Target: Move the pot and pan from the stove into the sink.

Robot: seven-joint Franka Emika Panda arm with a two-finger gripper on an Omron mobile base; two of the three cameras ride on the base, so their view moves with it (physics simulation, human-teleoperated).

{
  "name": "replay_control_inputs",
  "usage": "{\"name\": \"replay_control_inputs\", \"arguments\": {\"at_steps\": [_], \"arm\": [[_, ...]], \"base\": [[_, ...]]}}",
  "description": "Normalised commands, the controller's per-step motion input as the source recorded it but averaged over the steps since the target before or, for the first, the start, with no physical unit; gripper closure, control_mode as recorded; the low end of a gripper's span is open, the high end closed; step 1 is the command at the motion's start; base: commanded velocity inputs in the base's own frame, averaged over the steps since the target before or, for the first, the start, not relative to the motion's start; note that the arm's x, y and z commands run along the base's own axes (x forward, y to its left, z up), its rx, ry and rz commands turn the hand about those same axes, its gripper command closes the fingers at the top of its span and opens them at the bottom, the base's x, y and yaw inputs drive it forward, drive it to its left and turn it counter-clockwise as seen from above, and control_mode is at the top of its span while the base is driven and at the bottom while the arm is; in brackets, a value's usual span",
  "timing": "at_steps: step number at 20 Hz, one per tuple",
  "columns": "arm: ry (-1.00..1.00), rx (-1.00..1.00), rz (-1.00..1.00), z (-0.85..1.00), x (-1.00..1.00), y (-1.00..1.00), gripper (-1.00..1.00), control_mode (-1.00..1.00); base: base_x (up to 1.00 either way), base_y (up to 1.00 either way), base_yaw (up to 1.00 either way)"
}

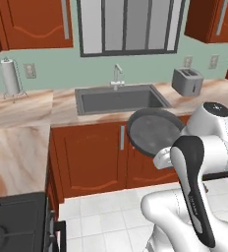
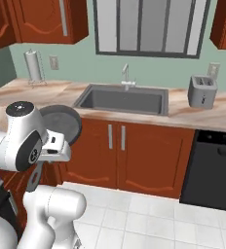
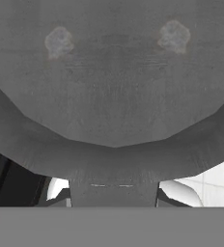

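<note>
The claw (image 3: 114, 193) is clamped on the pan (image 1: 155, 130) by its handle — the pan is held up in the air, tilted. It hangs before the cabinet doors (image 1: 86, 157), just below the desk (image 1: 62, 106) edge near the sink (image 1: 118, 98).

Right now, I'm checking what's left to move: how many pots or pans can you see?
1: the pan, held up in the air by the tool in front of the cabinets below the sink. The stove is mostly out of frame, so another may be hidden.
</note>
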Motion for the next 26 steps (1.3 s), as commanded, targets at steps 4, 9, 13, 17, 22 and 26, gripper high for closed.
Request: {"name": "replay_control_inputs", "arguments": {"at_steps": [4,9,13,17,22,26], "arm": [[0.00,0.00,0.00,0.00,0.00,0.00,1.00,1.00],[0.00,0.00,0.00,0.00,0.00,0.00,1.00,1.00],[0.00,0.00,0.00,0.00,0.00,0.00,1.00,1.00],[0.00,0.00,0.00,0.00,0.00,0.00,1.00,1.00],[0.00,0.00,0.00,0.00,0.00,0.00,1.00,1.00],[0.00,0.00,0.00,0.00,0.00,0.00,1.00,1.00]], "base": [[0.00,-0.27,-0.30],[-0.07,-0.24,-0.17],[0.00,0.00,0.00],[0.14,0.00,0.00],[0.50,0.05,-0.02],[0.58,0.08,-0.03]]}}
